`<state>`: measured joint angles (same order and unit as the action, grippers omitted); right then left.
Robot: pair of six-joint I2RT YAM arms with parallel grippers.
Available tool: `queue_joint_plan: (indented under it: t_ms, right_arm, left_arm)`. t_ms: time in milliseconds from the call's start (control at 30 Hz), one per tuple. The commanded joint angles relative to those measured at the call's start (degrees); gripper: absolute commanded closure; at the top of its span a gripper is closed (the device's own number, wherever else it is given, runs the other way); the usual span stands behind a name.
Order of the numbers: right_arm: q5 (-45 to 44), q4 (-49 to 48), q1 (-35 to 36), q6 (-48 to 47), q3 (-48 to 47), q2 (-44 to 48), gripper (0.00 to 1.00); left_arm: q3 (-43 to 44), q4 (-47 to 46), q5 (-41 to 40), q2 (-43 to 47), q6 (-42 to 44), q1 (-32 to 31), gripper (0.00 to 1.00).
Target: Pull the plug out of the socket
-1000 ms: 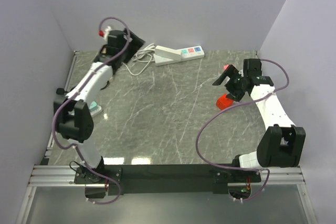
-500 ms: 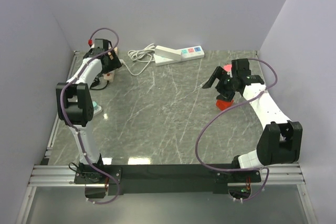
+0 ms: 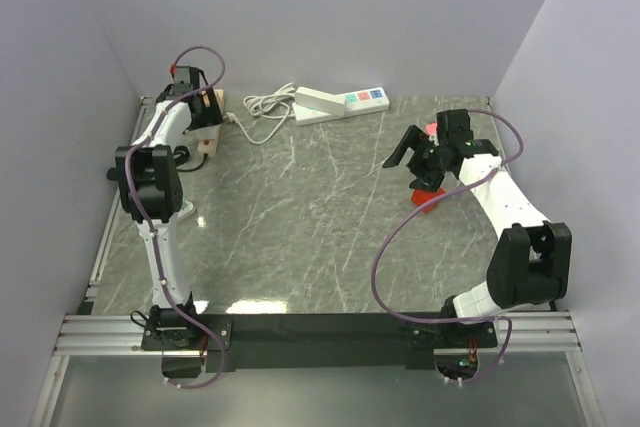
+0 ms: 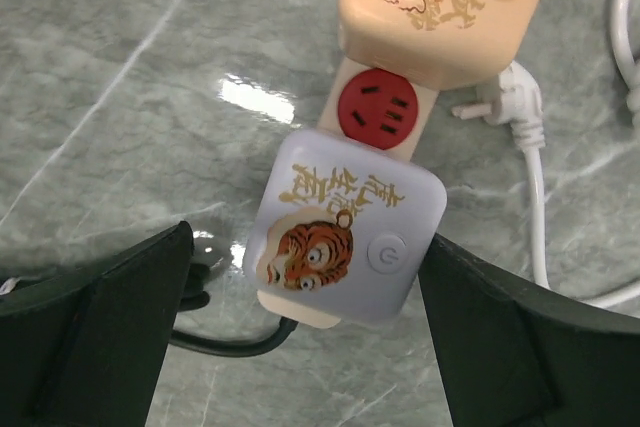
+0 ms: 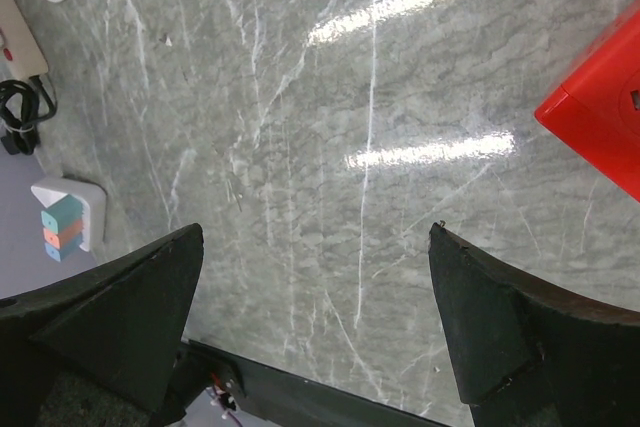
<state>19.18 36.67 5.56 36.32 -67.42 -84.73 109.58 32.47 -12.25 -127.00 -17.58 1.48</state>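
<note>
A beige power strip [image 4: 440,7] with a red socket face [image 4: 377,109] lies at the table's back left [image 3: 205,139]. A pale lilac block with a tiger picture [image 4: 345,237] sits at its near end. A thin black cord [image 4: 230,344] runs out from the strip's near end. My left gripper [image 4: 308,237] is open, its fingers on either side of the tiger block without touching it. My right gripper [image 5: 315,232] is open over bare table at the right [image 3: 408,152], holding nothing.
A white plug on a white cord [image 4: 520,112] lies beside the beige strip. A white power strip [image 3: 340,104] lies at the back middle. A red block [image 3: 428,195] sits under the right arm, and a small white block [image 3: 183,207] sits near the left edge.
My left arm has swung from the back middle over to the back left corner and now hangs above the beige strip. My right gripper has shifted a little to the left. Both stayed open.
</note>
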Motion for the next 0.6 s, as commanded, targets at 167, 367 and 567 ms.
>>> queue_joint_plan:
  t_ms: [167, 367, 567]
  right_arm:
    - [0.5, -0.5, 0.9, -0.6, -3.0, -0.6, 0.0]
    - [0.9, -0.5, 0.9, -0.9, -3.0, -0.4, 0.01]
    - [1.6, -0.6, 1.0, -0.9, -3.2, -0.4, 0.02]
  left_arm:
    - [2.5, -2.9, 7.8, -2.2, 7.0, 0.5, 0.13]
    - [-0.9, -3.9, 9.1, -1.8, 6.7, 0.5, 0.43]
    - [-3.9, -3.8, 7.8, 0.4, 4.3, 0.5, 0.92]
